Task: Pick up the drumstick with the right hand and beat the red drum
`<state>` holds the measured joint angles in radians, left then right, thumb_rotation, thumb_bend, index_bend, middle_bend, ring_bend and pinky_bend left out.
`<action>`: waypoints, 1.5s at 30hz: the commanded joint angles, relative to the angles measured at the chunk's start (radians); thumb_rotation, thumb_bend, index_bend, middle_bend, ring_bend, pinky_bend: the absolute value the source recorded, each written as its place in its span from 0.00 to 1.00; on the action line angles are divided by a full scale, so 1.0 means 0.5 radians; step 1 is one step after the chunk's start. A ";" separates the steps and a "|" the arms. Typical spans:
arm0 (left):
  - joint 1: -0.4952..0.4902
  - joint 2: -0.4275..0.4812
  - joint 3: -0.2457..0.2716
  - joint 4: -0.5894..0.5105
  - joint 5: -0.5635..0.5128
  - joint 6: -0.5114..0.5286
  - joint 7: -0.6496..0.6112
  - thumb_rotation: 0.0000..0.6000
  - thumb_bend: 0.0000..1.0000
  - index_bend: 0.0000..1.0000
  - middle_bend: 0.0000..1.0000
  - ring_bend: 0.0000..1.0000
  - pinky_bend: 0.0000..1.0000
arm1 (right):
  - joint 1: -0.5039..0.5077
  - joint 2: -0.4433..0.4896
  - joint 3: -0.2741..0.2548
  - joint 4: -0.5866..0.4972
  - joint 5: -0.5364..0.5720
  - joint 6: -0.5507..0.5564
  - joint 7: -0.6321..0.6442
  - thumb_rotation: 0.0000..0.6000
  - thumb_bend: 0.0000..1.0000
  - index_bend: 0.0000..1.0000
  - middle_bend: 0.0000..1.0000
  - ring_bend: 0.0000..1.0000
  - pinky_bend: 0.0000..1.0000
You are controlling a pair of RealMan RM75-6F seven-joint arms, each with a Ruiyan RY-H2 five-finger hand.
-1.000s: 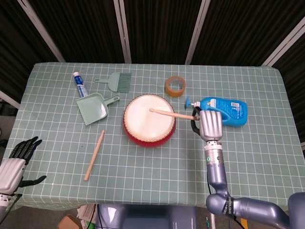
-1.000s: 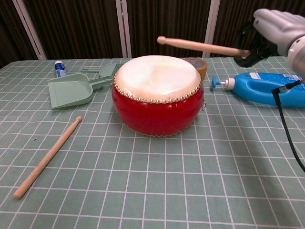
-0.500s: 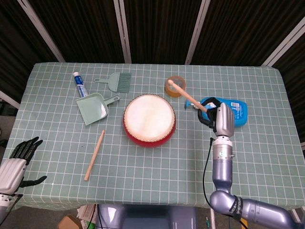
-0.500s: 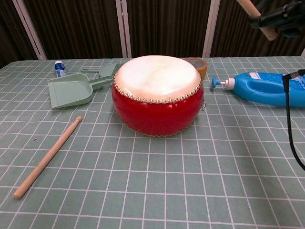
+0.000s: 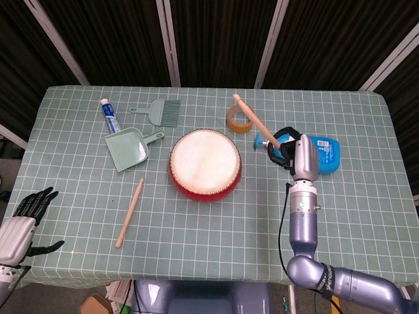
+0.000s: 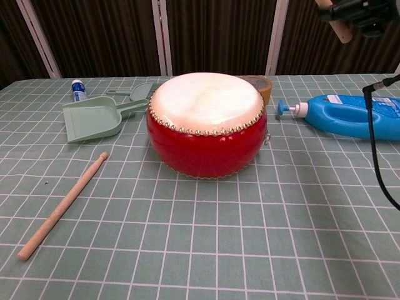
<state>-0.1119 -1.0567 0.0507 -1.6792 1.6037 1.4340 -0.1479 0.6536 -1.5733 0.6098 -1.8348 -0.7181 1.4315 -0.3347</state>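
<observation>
The red drum (image 5: 205, 163) (image 6: 207, 125) with its pale skin stands mid-table. My right hand (image 5: 298, 155) (image 6: 365, 11) grips a wooden drumstick (image 5: 253, 122) (image 6: 334, 24), raised high to the right of the drum, its tip pointing up and away over the tape roll. In the chest view only the stick's butt and dark fingers show at the top edge. A second drumstick (image 5: 129, 212) (image 6: 61, 207) lies on the cloth left of the drum. My left hand (image 5: 23, 219) hangs open off the table's near-left corner.
A blue bottle (image 5: 322, 155) (image 6: 347, 115) lies right of the drum under my right hand. A tape roll (image 5: 241, 118) sits behind and right of the drum; a green dustpan (image 5: 127, 148) (image 6: 94, 117), small brush (image 5: 159, 111) and white tube (image 5: 110, 116) sit behind and left of the drum.
My right hand has swung the drumstick up off the drum skin and rightward; its tip now points above the tape roll. The left hand has not moved.
</observation>
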 commanded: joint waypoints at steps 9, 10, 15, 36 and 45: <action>0.010 0.006 0.000 0.003 0.007 0.020 -0.038 1.00 0.00 0.00 0.00 0.00 0.00 | 0.176 -0.212 -1.062 1.108 -0.886 -0.126 -1.095 1.00 0.81 0.96 1.00 1.00 0.94; 0.009 0.007 0.000 0.004 0.007 0.019 -0.038 1.00 0.00 0.00 0.00 0.00 0.00 | 0.180 -0.222 -1.081 1.123 -0.911 -0.132 -1.127 1.00 0.81 0.96 1.00 1.00 0.94; 0.011 0.008 0.004 0.006 0.012 0.020 -0.032 1.00 0.00 0.00 0.00 0.00 0.00 | 0.157 -0.249 -0.992 1.056 -0.872 -0.115 -1.113 1.00 0.81 0.96 1.00 1.00 0.94; 0.015 0.002 0.005 0.000 0.011 0.019 0.005 1.00 0.00 0.00 0.00 0.00 0.00 | -0.122 0.048 -0.881 0.424 -0.732 0.018 -0.920 1.00 0.81 0.97 1.00 1.00 0.94; 0.021 -0.015 0.004 0.007 0.024 0.035 0.052 1.00 0.00 0.00 0.00 0.00 0.00 | -0.312 0.204 -1.007 0.276 -0.664 0.041 -0.853 1.00 0.81 0.97 1.00 1.00 0.94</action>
<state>-0.1018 -1.0634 0.0526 -1.6764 1.6147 1.4506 -0.1234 0.5092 -1.4811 0.1151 -1.6861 -1.0578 1.4491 -0.7687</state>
